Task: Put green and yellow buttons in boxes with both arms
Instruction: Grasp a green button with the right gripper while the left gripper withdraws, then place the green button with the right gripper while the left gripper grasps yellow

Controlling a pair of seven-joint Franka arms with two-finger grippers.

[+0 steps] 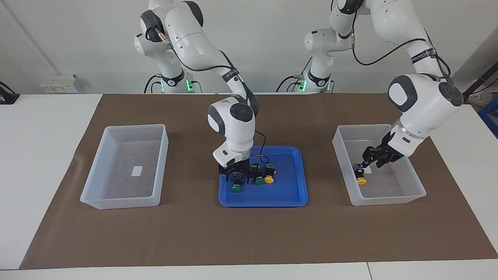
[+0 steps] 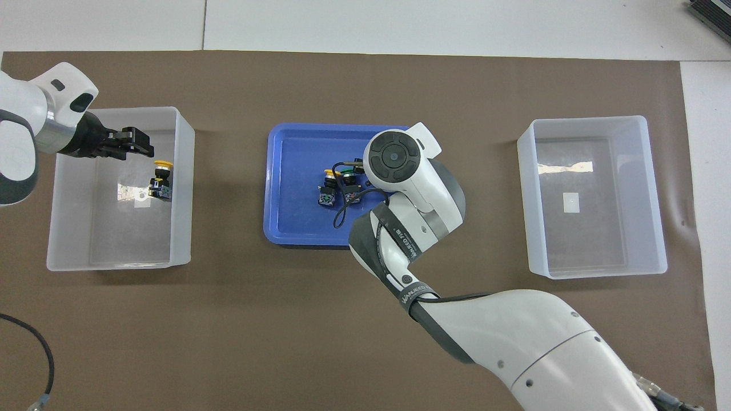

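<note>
Left fingers [image 1: 369, 161] empty, clear of yellow button [image 1: 360, 175] in box [image 1: 412, 193]; right fingers [image 1: 237, 173] astride green button [image 1: 236, 183].

**White arms, dark joints**

Both arms [image 1: 194, 35] [image 1: 400, 23] have glossy white rounded shells with dark grey joint caps and bands. Thin black cables loop along the forearms, held by black straps printed with white lettering. Each wrist ends in a black tool [image 1: 238, 171] [image 1: 374, 158]. Green lights glow at both bases.
</note>
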